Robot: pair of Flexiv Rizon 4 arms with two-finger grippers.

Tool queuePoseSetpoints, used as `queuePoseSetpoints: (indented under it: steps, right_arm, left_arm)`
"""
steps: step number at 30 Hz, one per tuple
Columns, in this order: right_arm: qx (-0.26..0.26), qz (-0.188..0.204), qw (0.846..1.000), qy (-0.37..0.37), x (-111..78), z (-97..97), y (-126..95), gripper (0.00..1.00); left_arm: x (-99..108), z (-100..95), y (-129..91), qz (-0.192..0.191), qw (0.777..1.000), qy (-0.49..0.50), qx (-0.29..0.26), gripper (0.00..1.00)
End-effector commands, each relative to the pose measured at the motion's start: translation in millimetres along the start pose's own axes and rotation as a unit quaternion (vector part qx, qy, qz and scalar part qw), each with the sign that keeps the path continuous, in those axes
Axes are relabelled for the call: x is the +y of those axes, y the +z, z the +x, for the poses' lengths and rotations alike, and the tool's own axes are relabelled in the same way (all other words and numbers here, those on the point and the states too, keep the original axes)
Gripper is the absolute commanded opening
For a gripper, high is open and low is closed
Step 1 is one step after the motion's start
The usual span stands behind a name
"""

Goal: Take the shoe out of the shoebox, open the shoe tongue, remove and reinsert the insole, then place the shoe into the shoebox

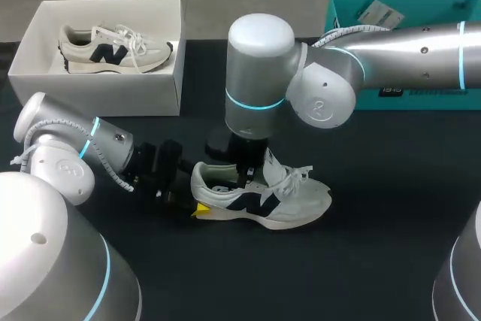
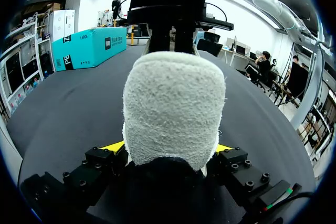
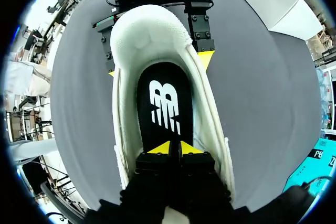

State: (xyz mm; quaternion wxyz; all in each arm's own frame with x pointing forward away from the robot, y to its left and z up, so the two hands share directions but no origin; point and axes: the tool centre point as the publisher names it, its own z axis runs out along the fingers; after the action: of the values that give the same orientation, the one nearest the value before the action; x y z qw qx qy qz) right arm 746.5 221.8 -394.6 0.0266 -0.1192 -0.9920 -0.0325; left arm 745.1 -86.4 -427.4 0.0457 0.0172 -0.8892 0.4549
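left end effector [image 2: 169, 148] clamping the heel of the shoe [image 1: 264, 198], right end effector [image 3: 171, 148] pointing down inside the shoe, fingers pressing together

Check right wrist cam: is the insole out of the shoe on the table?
No, the black insole lies inside the shoe, beneath the right pincer.

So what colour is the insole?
The insole is black with a white logo; clearest in the right wrist view.

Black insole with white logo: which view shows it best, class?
Right wrist view: it looks straight into the white sneaker onto the black insole. Left wrist view shows only the heel; in head view the right arm hides part of it.
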Motion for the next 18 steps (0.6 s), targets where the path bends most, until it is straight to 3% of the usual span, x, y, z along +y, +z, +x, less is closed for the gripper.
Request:
queuePoseSetpoints:
  steps: [1,7,14,15,18]
  right_arm:
    - [0.010,0.004,1.000,-0.003,5.6,-3.8,10,0.30]
    - [0.028,0.003,1.000,0.000,1.9,-5.0,23,0.35]
    - [0.058,0.006,0.998,-0.001,1.5,-0.1,35,0.32]
    - [0.063,0.010,0.998,0.001,1.7,1.1,36,0.28]
    - [0.076,0.010,0.997,0.004,1.9,5.7,40,0.00]
  left_arm:
    - [1,0.4,1,-0.001,1.000,0.000,0.000,0.00]
    - [1,0.4,1,-0.001,1.000,0.000,0.000,0.00]
    - [1,0.4,1,-0.001,1.000,0.000,0.000,0.00]
    - [1,0.4,1,-0.001,1.000,0.000,0.000,0.00]
    - [1,0.4,1,-0.001,1.000,0.000,0.000,0.00]
